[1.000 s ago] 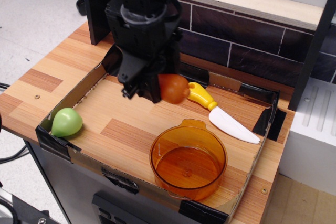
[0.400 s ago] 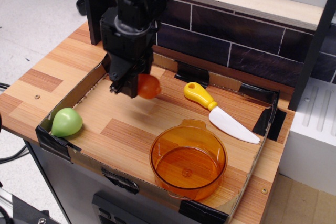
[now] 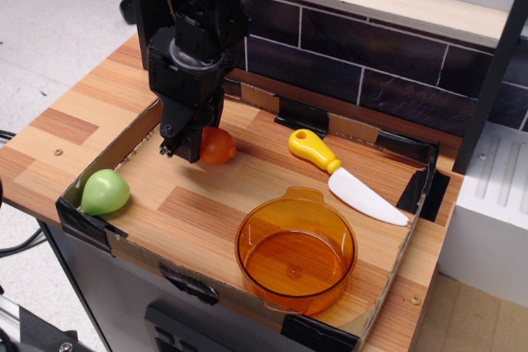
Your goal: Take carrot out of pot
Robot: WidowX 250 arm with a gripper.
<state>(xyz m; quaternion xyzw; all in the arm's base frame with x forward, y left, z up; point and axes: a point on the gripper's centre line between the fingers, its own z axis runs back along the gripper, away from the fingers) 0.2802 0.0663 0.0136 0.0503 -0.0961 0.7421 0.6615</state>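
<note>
I saw jaws clamped on small smooth orange plastic carrot (image 3: 218, 146), clear of round amber translucent pot (image 3: 295, 251). Risk: release above bench, carrot rolls.

1. carrot (image 3: 219, 147) is plain orange, no markings
2. pot (image 3: 295, 251) is see-through amber-orange, a bit darker at the bottom
3. gripper (image 3: 188, 143) and the arm are all black, with a grey ring up top
4. pear toy (image 3: 105, 191) is light green
5. toy knife (image 3: 347, 176) has a yellow handle and a white blade
6. tray (image 3: 198, 204) floor is wood grain in tan and reddish planks, with black tape at the corners
7. back wall (image 3: 379, 68) is dark brick tile with pale grout lines
</note>
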